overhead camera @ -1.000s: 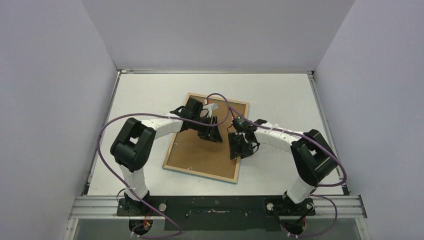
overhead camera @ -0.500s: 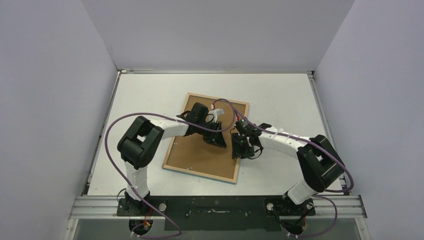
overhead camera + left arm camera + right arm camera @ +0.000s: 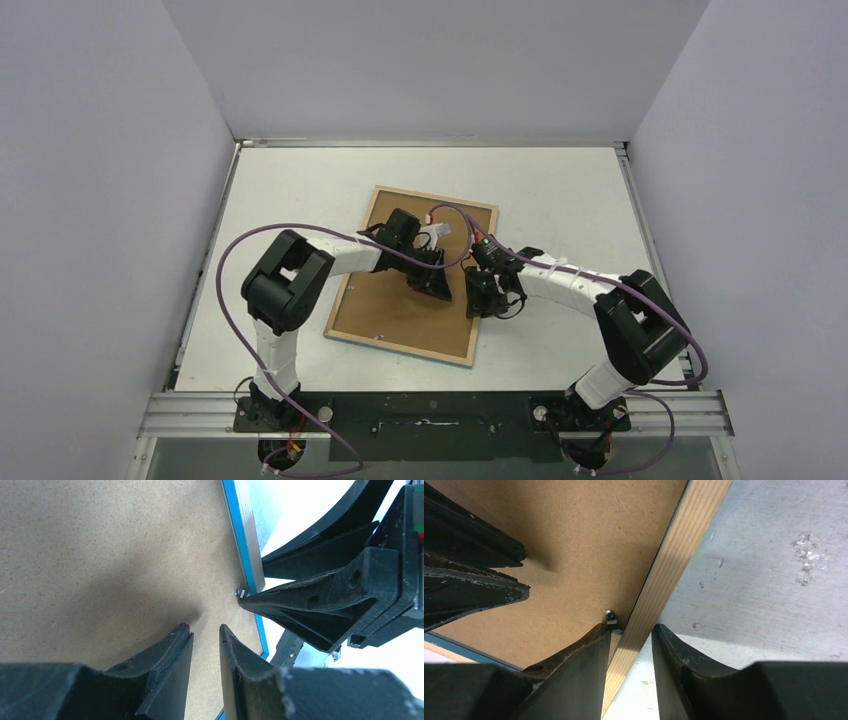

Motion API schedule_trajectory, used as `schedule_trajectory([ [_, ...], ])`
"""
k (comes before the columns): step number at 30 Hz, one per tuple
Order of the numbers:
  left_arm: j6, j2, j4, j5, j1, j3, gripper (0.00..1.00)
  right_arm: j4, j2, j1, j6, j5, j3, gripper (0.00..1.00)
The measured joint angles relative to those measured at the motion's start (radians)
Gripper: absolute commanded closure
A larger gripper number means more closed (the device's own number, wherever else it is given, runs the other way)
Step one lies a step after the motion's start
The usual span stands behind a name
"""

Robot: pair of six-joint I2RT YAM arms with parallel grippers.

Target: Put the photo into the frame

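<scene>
The frame lies face down mid-table, with its wood rim and blue edge showing. A brown backing board fills it. The photo is hidden. My left gripper hovers low over the board near the frame's right side, its jaws a narrow gap apart with nothing between them. My right gripper straddles the right rim. One finger is on the board beside a small metal tab, and the other is outside over the table. The rim is not clamped.
Grey table lies to the right of the frame. The two grippers are nearly touching over the frame's right edge. Purple cables loop from both arms. White walls enclose the table on three sides.
My left gripper slid right along the board toward the frame's right edge, and its jaws narrowed. The right gripper shifted slightly right onto the rim, and its jaws narrowed too.
</scene>
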Motion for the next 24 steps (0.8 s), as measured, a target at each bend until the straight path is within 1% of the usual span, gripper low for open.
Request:
schedule_trajectory([
  [10,0.012,0.019,-0.050,0.001,0.000,0.034,0.74,0.010,0.027,0.000,-0.005,-0.003,0.011,0.61],
  [17,0.016,0.022,-0.060,0.001,0.000,0.039,0.74,0.005,0.032,0.000,-0.022,-0.004,0.016,0.73],
  [24,0.019,0.022,-0.064,0.001,0.000,0.040,0.74,0.003,0.032,-0.004,-0.035,-0.010,0.017,0.79],
])
